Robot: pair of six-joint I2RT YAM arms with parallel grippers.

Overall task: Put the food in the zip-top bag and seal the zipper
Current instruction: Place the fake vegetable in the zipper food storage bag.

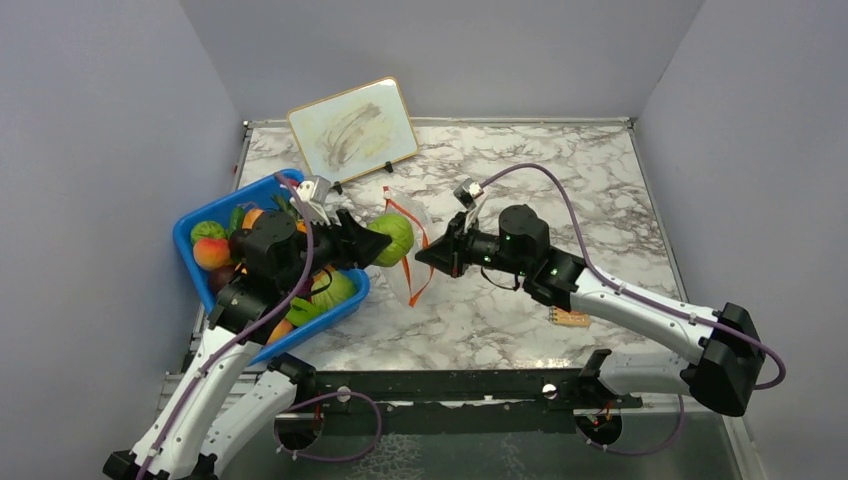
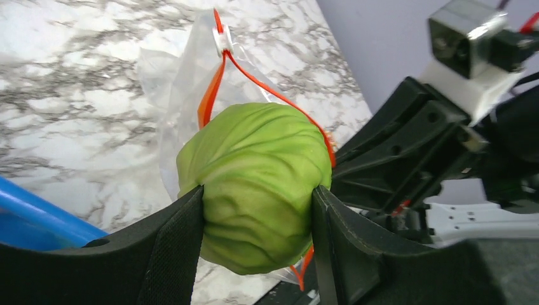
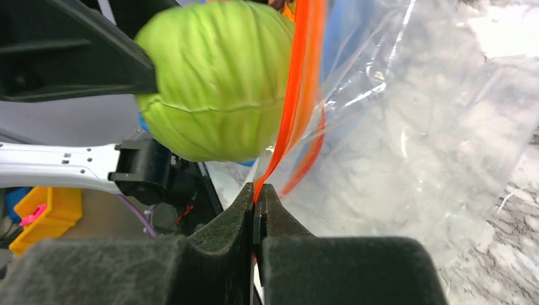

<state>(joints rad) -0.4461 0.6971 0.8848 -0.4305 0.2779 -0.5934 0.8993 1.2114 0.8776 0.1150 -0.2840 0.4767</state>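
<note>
Green, wrinkled and round like a cabbage, one piece of the food [image 2: 254, 184] is sitting gripped between the left jaws, right at the mouth of the zip-top bag [image 2: 168, 82]. The right wrist view is showing the right jaws pinching shut on the thin orange-red zipper [image 3: 297, 95], the clear crinkly film spreading beside it over the marbled desk [image 1: 520, 310]. The top view is showing the blue tub [image 1: 195, 215] at the left, holding more orange and green toys [image 1: 212, 252], with a framed board [image 1: 352, 130] standing behind it
</note>
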